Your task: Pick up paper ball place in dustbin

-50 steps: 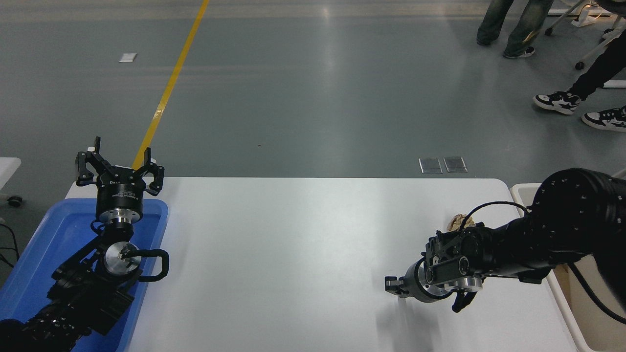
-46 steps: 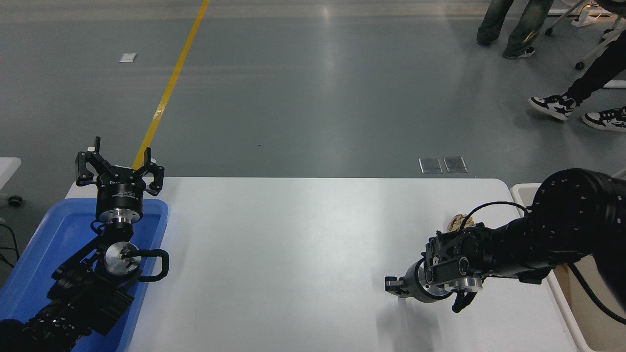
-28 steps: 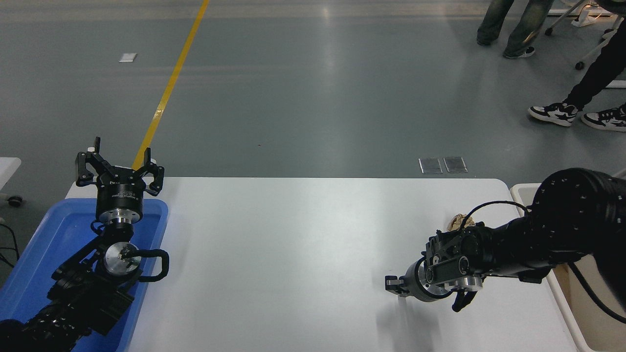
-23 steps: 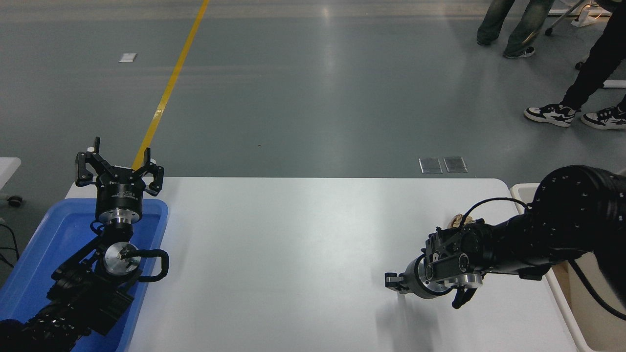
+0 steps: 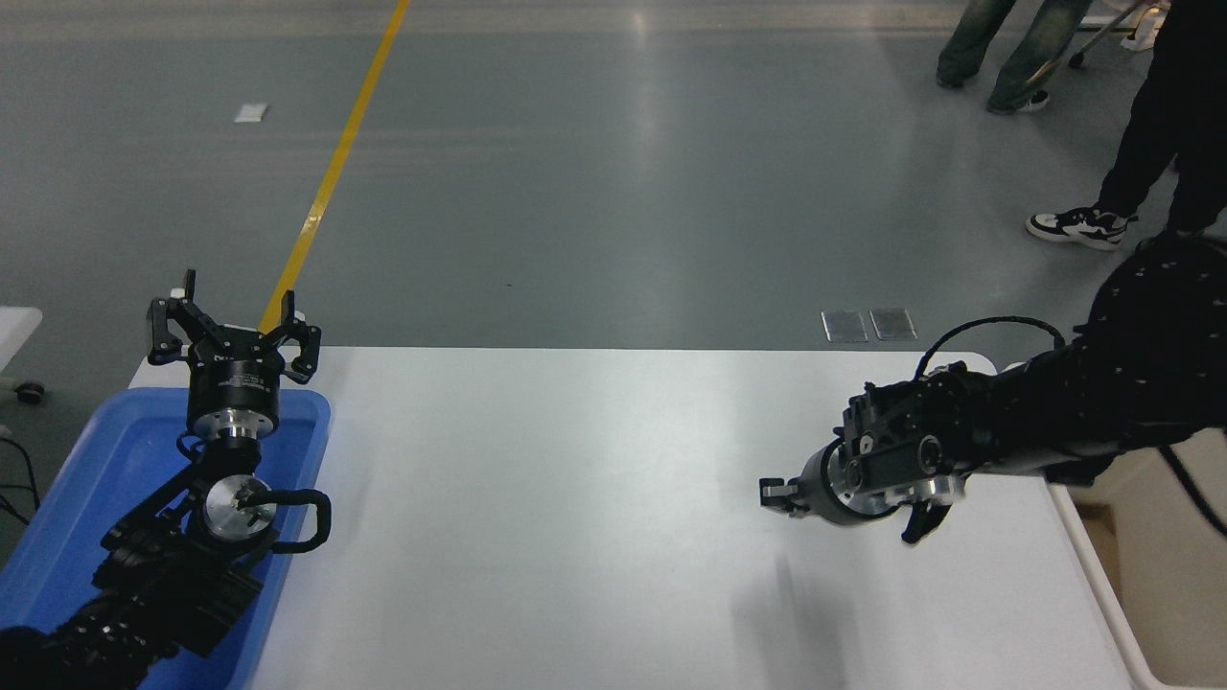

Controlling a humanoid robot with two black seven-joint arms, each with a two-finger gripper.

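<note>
**Hand state.** The right black robot hand hangs above the white rectangular worktop, pointing towards the left of the picture. Its fingers are closed together, and nothing is seen between them. The left black robot hand is parked at the lower left over the shallow blue plastic tray, fingers spread and empty.

**Location of the task item.** The tan-brown crumpled paper ball is not visible. No part of it shows on the bare worktop or in either hand. The only place that could hide it is the far right corner, which the right arm covers, so its position cannot be confirmed. Colour, creasing and shape cannot be checked here.

**Receptacle.** The large cream-beige rectangular plastic dustbin stands just beside the right edge of the worktop, partly under the right arm.

**Fault risks (assessment).**
- Occlusion: with the item out of sight behind the arm, a descent may miss it or strike it with the forearm.
- Displacement: a light wad of paper probably slides or rolls at a glancing touch and could go off the far edge.
- Weak grip: crumpled paper compresses, so a partial closure on one fold may let it drop short of the dustbin rim.
- Cable: the looped black cable above the wrist could snag.
</note>
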